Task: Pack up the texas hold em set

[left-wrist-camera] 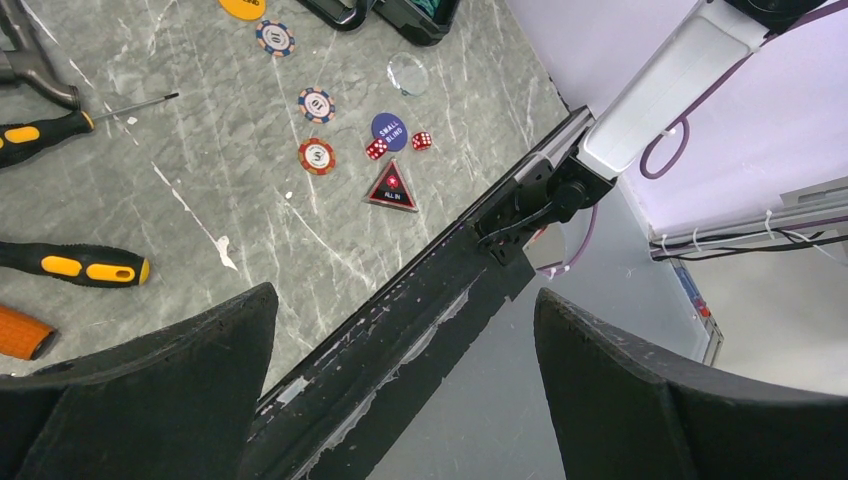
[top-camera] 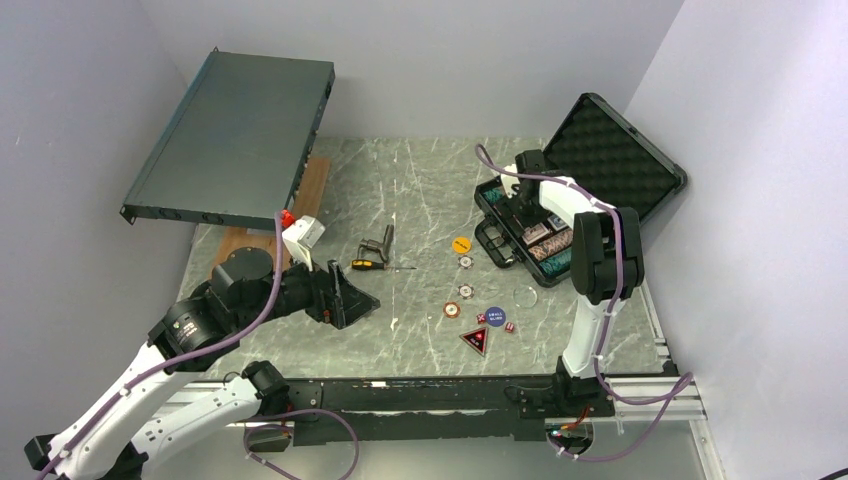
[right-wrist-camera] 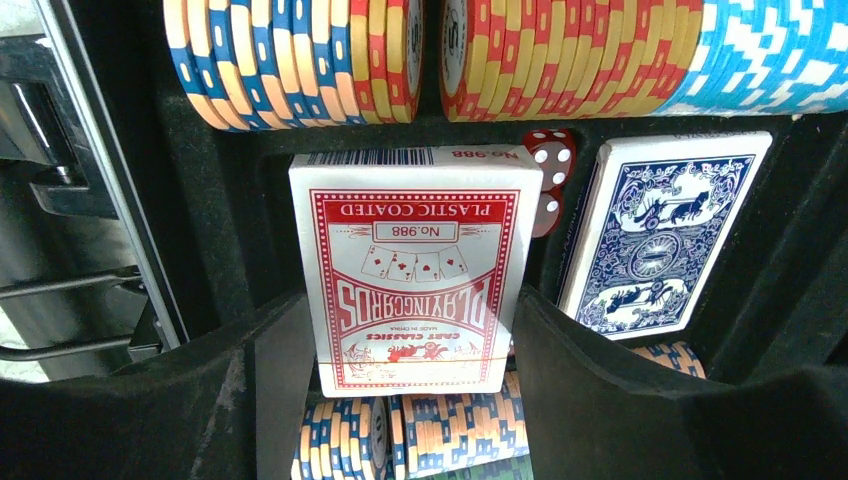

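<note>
Red card deck [right-wrist-camera: 410, 270] was pinched between the right gripper [right-wrist-camera: 410, 305] jaws, tilted over its slot in the case [right-wrist-camera: 220, 200]. Risk: red die [right-wrist-camera: 548, 160] wedged just beyond the claw could stop it seating, or it could scrape the blue deck [right-wrist-camera: 660, 235] to the claw's right. The left gripper [left-wrist-camera: 405, 295] was wide open and empty.

Red deck [right-wrist-camera: 410, 270]: white box, red ornate border, red lettering. Blue deck [right-wrist-camera: 660, 235]: blue scrollwork on white. Orange-blue-cream chips [right-wrist-camera: 290, 60], red-yellow chips [right-wrist-camera: 570, 55], light blue-white chips [right-wrist-camera: 770, 50]: all edge-striped. Die [right-wrist-camera: 548, 150]: red, white pips. Case [top-camera: 610, 160]: black, black egg-crate foam. Table [top-camera: 420, 190]: grey-green marble, white veins. Round button [top-camera: 461, 243]: yellow. Small-blind button [left-wrist-camera: 389, 130]: dark blue, white lettering. Triangular button [left-wrist-camera: 392, 188]: black, red edge. Screwdriver [left-wrist-camera: 75, 267]: black-orange handle.
</note>
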### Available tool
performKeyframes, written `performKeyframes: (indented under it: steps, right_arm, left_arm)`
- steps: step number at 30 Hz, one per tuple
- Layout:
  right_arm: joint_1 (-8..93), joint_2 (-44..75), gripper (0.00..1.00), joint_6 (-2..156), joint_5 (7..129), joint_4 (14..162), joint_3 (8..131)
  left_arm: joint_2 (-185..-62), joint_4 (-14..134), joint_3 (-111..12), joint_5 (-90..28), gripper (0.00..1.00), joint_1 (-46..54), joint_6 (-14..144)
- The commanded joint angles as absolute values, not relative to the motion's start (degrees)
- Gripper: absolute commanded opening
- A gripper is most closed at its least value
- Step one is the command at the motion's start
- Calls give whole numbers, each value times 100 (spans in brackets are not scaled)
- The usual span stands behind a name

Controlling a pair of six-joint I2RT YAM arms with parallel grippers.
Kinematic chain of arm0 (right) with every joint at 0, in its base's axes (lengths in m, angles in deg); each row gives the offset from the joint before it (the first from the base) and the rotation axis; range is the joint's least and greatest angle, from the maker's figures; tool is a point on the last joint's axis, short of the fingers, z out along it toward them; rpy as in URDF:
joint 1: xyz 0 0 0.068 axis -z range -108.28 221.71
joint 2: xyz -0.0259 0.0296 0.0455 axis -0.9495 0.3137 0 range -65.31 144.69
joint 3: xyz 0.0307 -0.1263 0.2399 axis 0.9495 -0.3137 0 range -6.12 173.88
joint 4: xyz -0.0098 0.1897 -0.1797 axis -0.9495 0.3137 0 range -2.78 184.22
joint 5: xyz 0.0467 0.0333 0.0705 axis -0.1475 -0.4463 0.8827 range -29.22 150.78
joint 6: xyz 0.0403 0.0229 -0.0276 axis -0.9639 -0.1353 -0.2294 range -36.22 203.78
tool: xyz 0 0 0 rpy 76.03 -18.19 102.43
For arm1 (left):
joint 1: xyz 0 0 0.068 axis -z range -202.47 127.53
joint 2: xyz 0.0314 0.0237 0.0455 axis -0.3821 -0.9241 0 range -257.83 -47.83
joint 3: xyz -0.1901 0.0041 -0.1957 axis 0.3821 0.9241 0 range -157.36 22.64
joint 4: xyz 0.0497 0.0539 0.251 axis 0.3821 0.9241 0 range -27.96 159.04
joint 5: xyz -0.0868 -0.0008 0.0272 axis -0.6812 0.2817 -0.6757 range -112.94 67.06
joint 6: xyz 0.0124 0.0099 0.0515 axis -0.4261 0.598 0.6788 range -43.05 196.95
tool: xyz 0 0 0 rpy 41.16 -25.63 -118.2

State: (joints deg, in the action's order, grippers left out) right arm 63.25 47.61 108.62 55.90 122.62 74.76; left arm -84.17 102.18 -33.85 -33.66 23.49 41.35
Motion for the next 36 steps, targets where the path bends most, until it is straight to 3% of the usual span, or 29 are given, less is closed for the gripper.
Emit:
performKeyframes:
  steps: [1,7,9,11,12,22,26,28,30,31,33,36]
  right_arm:
    - [6354,4828,22,11063,6313,11678,7299]
    - [6353,4592,43,10863,6825,11899,7228]
    - [6358,4525,63,10809,6805,11948,7211]
    - [6354,4481,97,10803,6757,12042,7232]
    - [6354,4449,100,10790,6730,12064,7239]
    - [6378,3717,99,10416,6268,11980,7064]
    - [6539,3355,93,9967,6149,11735,6853]
    - [6651,3301,76,9678,5842,11452,6785]
    - [6752,3413,43,9488,5556,11330,6839]
    - [6790,3475,33,9441,5439,11316,6885]
    - [6828,3585,29,9429,5244,11236,6931]
    - [6821,3778,31,9609,5038,11148,7004]
  left_arm:
    - [-8447,10020,-3537,-3471,99,2351,4078]
    - [-8420,9984,-3506,-3481,99,2359,4055]
    - [-8425,10010,-3523,-3468,99,2358,4067]
    - [-8419,10027,-3526,-3458,99,2359,4073]
    - [-8421,10035,-3528,-3464,99,2358,4072]
    - [-8464,10046,-3502,-3520,99,2357,4062]
    - [-8528,10041,-3534,-3547,99,2354,4067]
    - [-8552,10039,-3534,-3527,100,2358,4062]
    - [-8608,10013,-3536,-3529,99,2356,4054]
    - [-8647,10003,-3555,-3551,99,2359,4046]
    - [-8735,10010,-3585,-3568,99,2354,4039]
    - [-8797,9976,-3610,-3593,99,2354,3978]
